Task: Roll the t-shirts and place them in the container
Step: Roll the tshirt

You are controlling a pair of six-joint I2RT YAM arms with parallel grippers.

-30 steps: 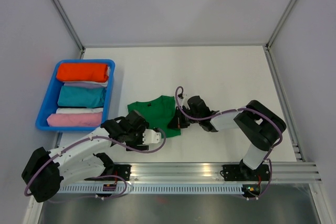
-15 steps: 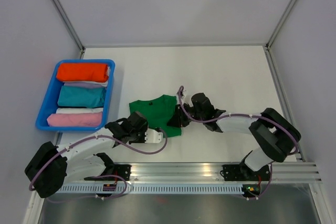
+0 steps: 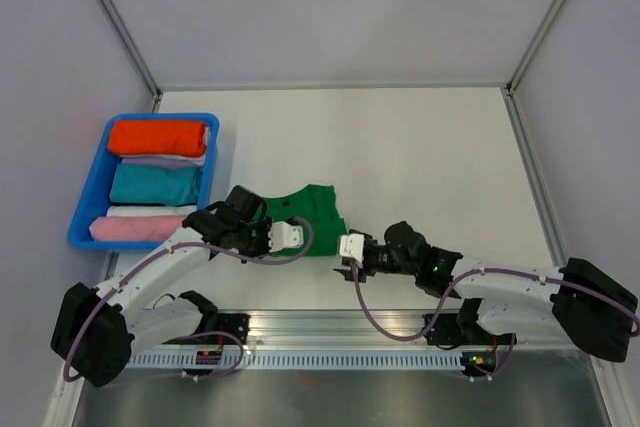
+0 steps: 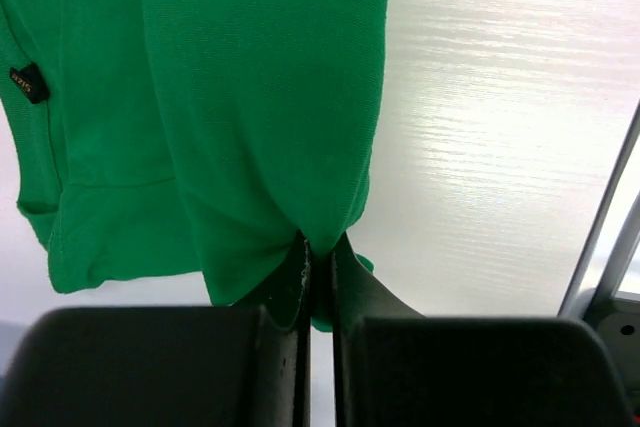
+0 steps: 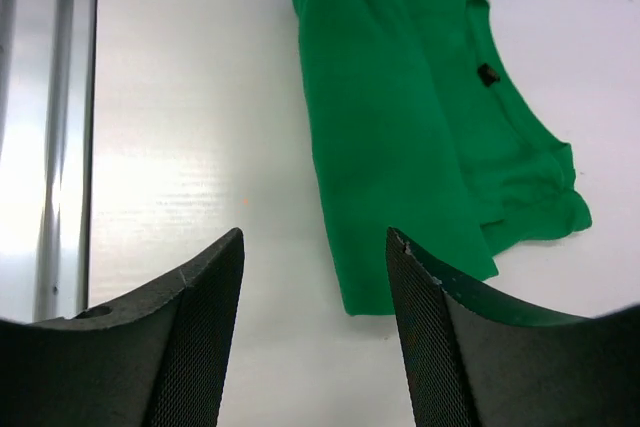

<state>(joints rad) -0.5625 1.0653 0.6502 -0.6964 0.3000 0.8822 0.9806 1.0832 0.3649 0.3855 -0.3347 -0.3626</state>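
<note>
The left claw point(image 4: 318, 247) is pinched tight on an edge of the green t-shirt point(image 4: 250, 97). The shirt stretches out in front of that claw, folded long and thin on the white table point(image 4: 480, 147). The right claw point(image 5: 315, 239) has its fingers wide apart with nothing between them. The shirt lies a little way ahead of it, not touching.

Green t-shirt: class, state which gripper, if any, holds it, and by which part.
The left gripper is shut on the green t-shirt, pinching a bunched fold at its edge. The right gripper is open, holding nothing.
</note>
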